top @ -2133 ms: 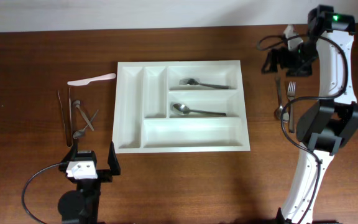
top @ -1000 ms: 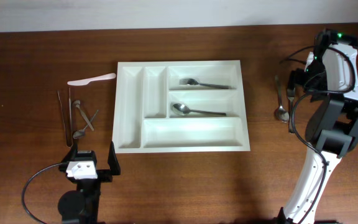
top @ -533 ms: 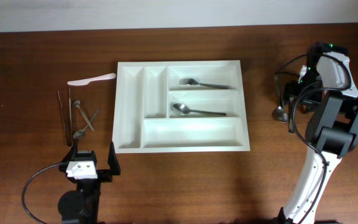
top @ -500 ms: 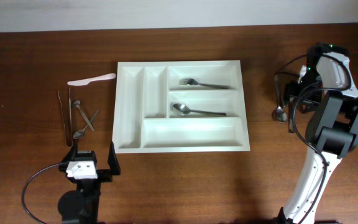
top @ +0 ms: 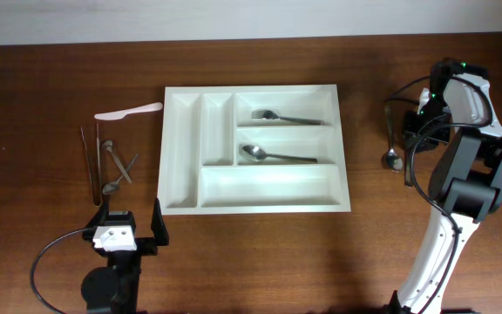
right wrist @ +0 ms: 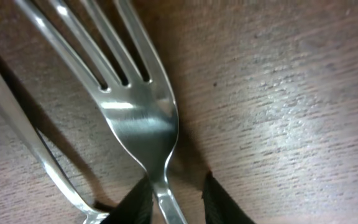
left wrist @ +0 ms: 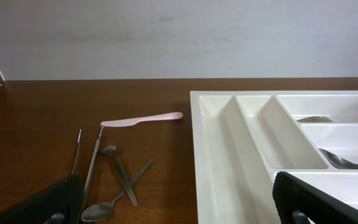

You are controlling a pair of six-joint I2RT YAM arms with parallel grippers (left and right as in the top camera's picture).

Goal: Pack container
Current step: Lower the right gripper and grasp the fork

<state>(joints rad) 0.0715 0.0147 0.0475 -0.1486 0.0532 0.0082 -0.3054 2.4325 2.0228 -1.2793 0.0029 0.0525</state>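
The white container (top: 255,208) lies mid-table, with a fork (top: 286,117) in its top long compartment and a spoon (top: 273,155) in the middle one. At the right of the table my right gripper (top: 410,133) is down at the wood. In the right wrist view its gripper (right wrist: 173,199) is closed in around the neck of a steel fork (right wrist: 135,118) that lies flat on the table. My left gripper (top: 130,218) rests open at the front left, and in its wrist view the gripper (left wrist: 179,205) holds nothing.
A loose spoon (top: 391,157) lies just left of the right gripper, its handle (right wrist: 17,124) beside the fork. Left of the container lie a pink knife (top: 129,111), two thin rods (top: 90,161) and crossed spoons (top: 116,166). The right arm's base stands at the front right.
The right gripper has come down over the loose fork and its jaws have narrowed onto the fork's neck. The left arm has not moved.
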